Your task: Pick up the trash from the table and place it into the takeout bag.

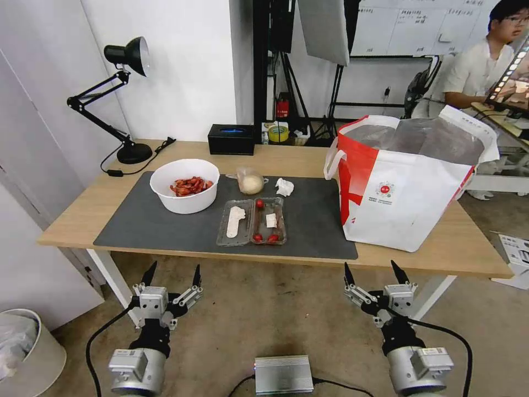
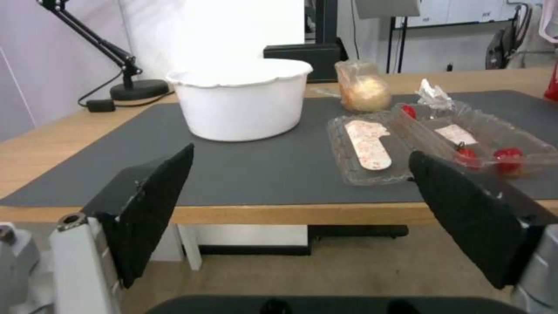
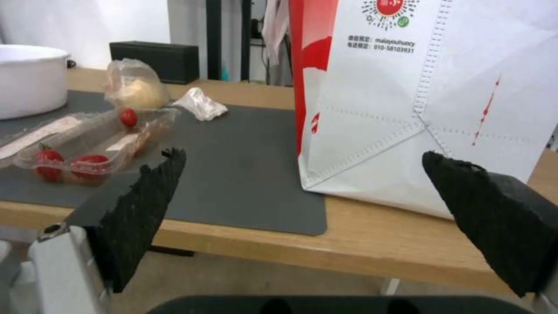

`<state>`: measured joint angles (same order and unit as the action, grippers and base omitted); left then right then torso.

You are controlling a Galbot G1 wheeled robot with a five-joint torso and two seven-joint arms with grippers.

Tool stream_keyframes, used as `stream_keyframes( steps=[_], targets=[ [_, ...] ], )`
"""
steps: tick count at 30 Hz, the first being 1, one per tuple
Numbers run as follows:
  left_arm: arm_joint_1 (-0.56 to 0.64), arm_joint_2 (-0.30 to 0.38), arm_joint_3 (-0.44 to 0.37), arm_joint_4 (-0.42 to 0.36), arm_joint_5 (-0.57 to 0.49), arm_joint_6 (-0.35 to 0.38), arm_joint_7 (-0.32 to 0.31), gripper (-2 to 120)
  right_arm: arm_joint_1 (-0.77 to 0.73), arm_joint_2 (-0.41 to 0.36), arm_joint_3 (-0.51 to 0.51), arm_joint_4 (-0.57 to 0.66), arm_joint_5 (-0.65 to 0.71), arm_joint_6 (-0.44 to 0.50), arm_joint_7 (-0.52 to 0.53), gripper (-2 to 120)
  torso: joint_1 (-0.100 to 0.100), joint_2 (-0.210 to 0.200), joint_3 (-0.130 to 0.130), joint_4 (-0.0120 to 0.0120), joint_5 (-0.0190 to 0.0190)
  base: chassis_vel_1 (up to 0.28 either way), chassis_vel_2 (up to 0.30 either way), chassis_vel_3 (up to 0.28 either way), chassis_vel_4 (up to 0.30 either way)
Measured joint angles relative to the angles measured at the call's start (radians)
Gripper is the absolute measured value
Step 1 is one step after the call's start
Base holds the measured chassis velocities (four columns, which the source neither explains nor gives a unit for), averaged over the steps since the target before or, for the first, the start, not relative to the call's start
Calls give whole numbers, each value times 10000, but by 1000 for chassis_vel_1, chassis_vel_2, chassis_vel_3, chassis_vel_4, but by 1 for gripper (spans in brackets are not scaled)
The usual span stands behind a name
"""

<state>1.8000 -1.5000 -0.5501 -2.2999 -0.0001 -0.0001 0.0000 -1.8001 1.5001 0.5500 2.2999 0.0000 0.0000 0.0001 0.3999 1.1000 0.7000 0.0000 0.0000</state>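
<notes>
left gripper (image 1: pixel 172 274), right gripper (image 1: pixel 376 272) jaws wide, in front of table (image 1: pixel 441 251) edge; trash (image 1: pixel 252 221) beyond.

- The left gripper (image 1: pixel 172 274) is low at about 7 o'clock in the head view. Its two black fingers (image 2: pixel 152 205) are spread wide and point up to 12 o'clock.
- The right gripper (image 1: pixel 376 271) is low at about 5 o'clock. Its fingers (image 3: pixel 135 211) are spread wide too, holding nothing.
</notes>
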Motion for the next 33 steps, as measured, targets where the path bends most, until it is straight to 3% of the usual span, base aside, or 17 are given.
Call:
stream_keyframes(
  steps=[28, 30, 31, 32, 33],
  targets=[
    [-12, -4, 7, 0, -15, -16, -13, 100, 53, -69, -27, -11, 26, 0, 0, 100, 0, 0, 0, 2, 1, 0, 0, 0, 0],
    [-163, -75, 134, -3, -169, -195, -174, 100, 348, -489, -227, -90, 221, -19, 2, 100, -1, 1, 0, -3, 1, 0, 0, 0, 0],
    [-528, -284, 495, -86, -572, -677, -594, 100, 696, -954, -471, -185, 440, -47, 5, 100, -1, 0, 0, 7, 0, 0, 0, 0, 0],
    [-528, -284, 495, -86, -572, -677, -594, 100, 696, -954, -471, -185, 440, -47, 5, 100, -1, 0, 0, 7, 0, 0, 0, 0, 0],
    [-943, -485, 860, -242, -936, -1185, -945, 100, 995, -1361, -665, -255, 630, -72, 10, 100, 0, 1, -1, -3, -2, 0, 0, 0, 0]
  ],
)
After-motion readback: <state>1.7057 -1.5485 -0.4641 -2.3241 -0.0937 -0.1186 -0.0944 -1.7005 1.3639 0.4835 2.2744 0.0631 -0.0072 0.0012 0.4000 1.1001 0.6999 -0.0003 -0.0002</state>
